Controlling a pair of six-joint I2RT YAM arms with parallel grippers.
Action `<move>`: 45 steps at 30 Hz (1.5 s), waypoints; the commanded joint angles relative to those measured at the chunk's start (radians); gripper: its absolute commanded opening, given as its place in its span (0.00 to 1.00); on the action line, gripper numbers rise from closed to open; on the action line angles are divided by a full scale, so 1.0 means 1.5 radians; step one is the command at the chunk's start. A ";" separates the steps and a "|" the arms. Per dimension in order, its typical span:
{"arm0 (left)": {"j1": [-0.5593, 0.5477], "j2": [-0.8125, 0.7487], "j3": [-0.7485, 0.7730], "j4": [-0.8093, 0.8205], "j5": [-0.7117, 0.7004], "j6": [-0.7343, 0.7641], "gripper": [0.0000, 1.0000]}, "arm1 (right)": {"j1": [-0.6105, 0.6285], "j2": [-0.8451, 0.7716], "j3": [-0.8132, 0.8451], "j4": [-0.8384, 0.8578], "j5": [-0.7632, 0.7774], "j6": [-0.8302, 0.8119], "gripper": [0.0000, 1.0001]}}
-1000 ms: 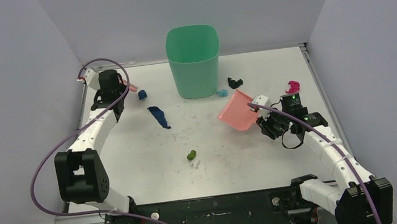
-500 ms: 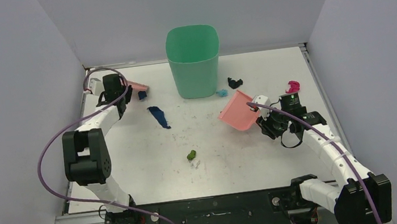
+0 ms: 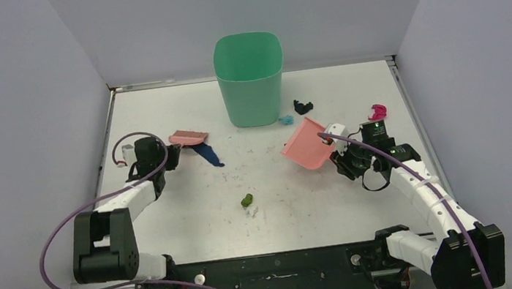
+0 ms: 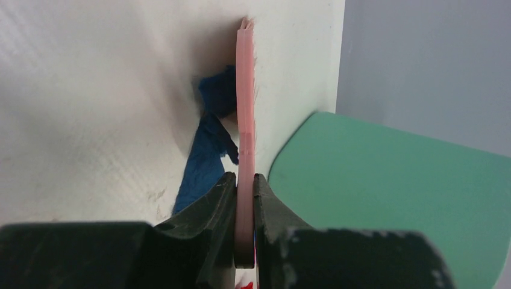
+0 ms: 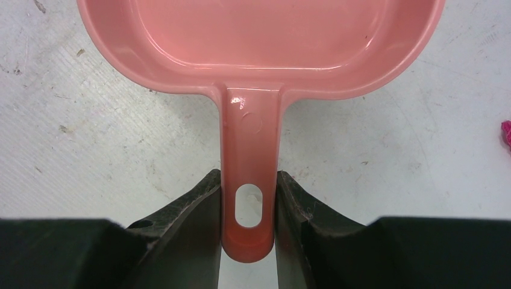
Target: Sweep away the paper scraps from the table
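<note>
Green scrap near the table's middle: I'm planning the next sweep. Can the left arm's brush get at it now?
Probably yes. The left gripper, shut on the brush, is beside the dark blue scrap, and only bare table lies between it and the green scrap.

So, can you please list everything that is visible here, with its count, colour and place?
table: one, white, under everything
bin: one, green, far middle of the table
dustpan: one, pink, right of centre
brush: one, pink, left of centre
dark blue scraps: seemingly two, beside the brush
green scrap: one, near the centre
light blue scrap: one, at the bin's right foot
black scrap: one, right of the bin
magenta scrap: one, far right
left gripper: one, black, shut on the brush
right gripper: one, black, shut on the dustpan handle
</note>
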 commanded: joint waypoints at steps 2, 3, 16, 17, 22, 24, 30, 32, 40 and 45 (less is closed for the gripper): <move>-0.011 -0.143 -0.094 -0.001 0.039 -0.028 0.00 | 0.005 -0.010 -0.002 0.020 -0.018 -0.006 0.21; -0.018 -0.182 -0.109 -0.014 0.046 -0.023 0.00 | 0.006 -0.010 -0.002 0.020 -0.019 -0.007 0.21; -0.183 -0.562 -0.181 -0.292 -0.043 0.041 0.00 | 0.013 -0.010 -0.003 0.018 -0.018 -0.008 0.21; -0.182 -0.566 -0.159 -0.304 -0.052 0.087 0.00 | 0.014 -0.010 -0.003 0.019 -0.018 -0.009 0.21; -0.181 -0.461 0.043 -0.378 -0.107 0.410 0.00 | 0.012 -0.012 -0.003 0.019 -0.018 -0.008 0.21; -0.182 -0.383 0.131 -0.399 -0.064 0.564 0.00 | 0.013 -0.014 -0.003 0.018 -0.019 -0.008 0.21; -0.186 -0.158 0.379 -0.561 -0.091 0.771 0.00 | 0.012 -0.012 -0.002 0.016 -0.021 -0.010 0.21; -0.188 -0.114 0.416 -0.586 -0.111 0.809 0.00 | 0.013 -0.014 -0.002 0.015 -0.022 -0.010 0.21; -0.235 0.050 0.531 -0.662 -0.300 0.919 0.00 | 0.011 -0.014 -0.002 0.011 -0.027 -0.016 0.21; -0.260 0.160 0.593 -0.697 -0.391 0.959 0.00 | 0.011 -0.016 -0.002 0.009 -0.029 -0.018 0.21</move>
